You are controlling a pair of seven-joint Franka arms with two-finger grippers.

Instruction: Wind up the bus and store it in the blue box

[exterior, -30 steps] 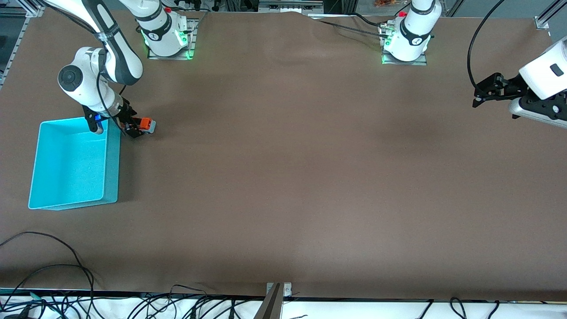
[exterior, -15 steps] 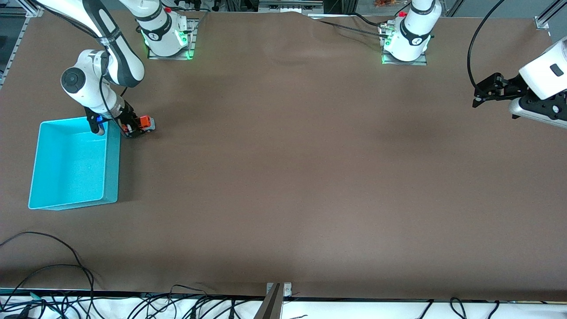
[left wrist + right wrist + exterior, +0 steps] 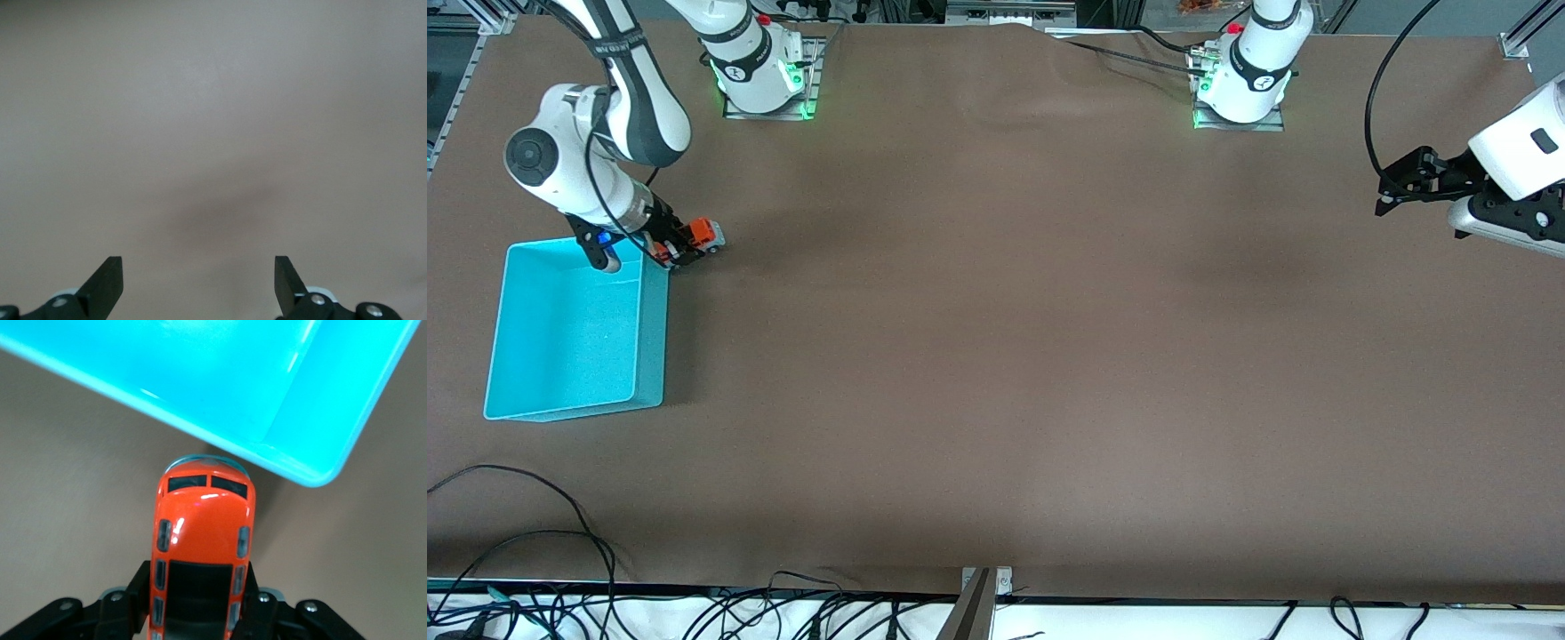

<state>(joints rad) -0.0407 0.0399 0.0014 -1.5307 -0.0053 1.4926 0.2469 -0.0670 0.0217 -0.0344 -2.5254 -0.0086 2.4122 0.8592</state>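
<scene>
My right gripper [image 3: 679, 246] is shut on the bus [image 3: 703, 235], a small orange toy with a dark roof panel. It holds the bus low, beside the corner of the blue box [image 3: 654, 338] that lies farthest from the front camera. In the right wrist view the black fingers [image 3: 141, 581] press both sides of the bus [image 3: 200, 533]. Its nose points at the blue box [image 3: 220, 380], close to the outside of the turquoise wall. My left gripper [image 3: 1398, 184] waits open at the left arm's end of the table. In the left wrist view my left gripper [image 3: 199, 280] holds nothing.
The brown table cover [image 3: 996, 338] stretches wide between the two arms. Loose black cables [image 3: 534, 569] lie along the table edge nearest the front camera. A metal bracket [image 3: 985, 582] sits at the middle of that edge.
My right gripper closed on the bus and lifted it a little. The right arm's elbow swung outward. The left arm stayed still.
</scene>
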